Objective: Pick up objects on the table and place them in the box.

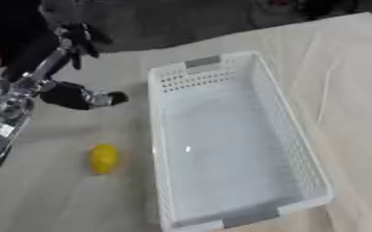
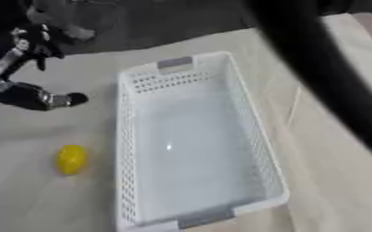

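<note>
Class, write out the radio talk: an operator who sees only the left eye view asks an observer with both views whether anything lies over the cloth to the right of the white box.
Operator: My view shows only cloth right of the box. Anything else there?
Observer: Yes. In the right eye view a broad dark shape runs from the top edge down to the right edge. It is likely a cable or strap close to that eye's lens.
Operator: Does it cover the box?
Observer: No. In that view the box's rim shows whole, and the dark shape passes to its right.
</note>
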Controlling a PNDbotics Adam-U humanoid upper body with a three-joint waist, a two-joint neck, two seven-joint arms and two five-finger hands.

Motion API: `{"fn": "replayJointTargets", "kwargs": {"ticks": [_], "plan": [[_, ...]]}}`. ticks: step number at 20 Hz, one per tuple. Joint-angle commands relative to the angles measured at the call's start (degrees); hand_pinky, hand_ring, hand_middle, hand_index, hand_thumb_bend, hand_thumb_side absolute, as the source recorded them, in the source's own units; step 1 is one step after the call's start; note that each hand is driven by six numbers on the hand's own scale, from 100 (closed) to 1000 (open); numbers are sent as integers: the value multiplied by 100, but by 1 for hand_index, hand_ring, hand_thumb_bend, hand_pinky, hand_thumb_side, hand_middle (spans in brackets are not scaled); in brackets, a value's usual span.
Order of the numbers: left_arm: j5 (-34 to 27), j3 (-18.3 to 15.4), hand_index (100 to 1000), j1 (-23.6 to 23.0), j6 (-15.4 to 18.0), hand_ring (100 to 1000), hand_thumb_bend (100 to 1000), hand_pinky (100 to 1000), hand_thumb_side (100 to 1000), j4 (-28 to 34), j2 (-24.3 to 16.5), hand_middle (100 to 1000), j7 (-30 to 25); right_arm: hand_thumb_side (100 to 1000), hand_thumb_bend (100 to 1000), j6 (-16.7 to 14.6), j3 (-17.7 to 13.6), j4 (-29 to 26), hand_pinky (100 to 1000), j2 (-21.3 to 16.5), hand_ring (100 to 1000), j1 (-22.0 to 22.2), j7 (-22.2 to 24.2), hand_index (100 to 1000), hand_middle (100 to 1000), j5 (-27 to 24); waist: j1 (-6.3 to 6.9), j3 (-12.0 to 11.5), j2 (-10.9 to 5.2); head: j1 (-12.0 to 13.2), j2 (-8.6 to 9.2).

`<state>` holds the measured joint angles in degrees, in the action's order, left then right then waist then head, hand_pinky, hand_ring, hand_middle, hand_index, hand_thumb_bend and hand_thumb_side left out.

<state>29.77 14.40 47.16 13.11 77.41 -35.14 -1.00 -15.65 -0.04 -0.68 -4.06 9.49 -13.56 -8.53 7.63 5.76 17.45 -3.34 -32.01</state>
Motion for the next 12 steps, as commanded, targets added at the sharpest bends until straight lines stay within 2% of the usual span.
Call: {"fn": "replayJointTargets", "kwargs": {"ticks": [1, 5, 12], "plan": [[278, 117, 779, 102, -30, 592, 666, 313, 502, -202, 103, 714, -244, 911, 100, 7, 3, 68, 568, 1, 672, 34, -25, 726, 730, 17, -8, 11, -45, -70, -59], [333, 204, 770, -54, -109, 586, 643, 299, 523, -226, 182, 706, -314, 911, 100, 15, 2, 68, 568, 12, 672, 21, -39, 726, 730, 23, 6, 9, -25, -103, -155], [176, 294, 757, -480, -275, 576, 597, 285, 544, 81, 47, 697, -248, 912, 100, 24, -2, 68, 569, 27, 673, 2, -60, 726, 730, 9, 21, 0, 1, -137, -336]]}}
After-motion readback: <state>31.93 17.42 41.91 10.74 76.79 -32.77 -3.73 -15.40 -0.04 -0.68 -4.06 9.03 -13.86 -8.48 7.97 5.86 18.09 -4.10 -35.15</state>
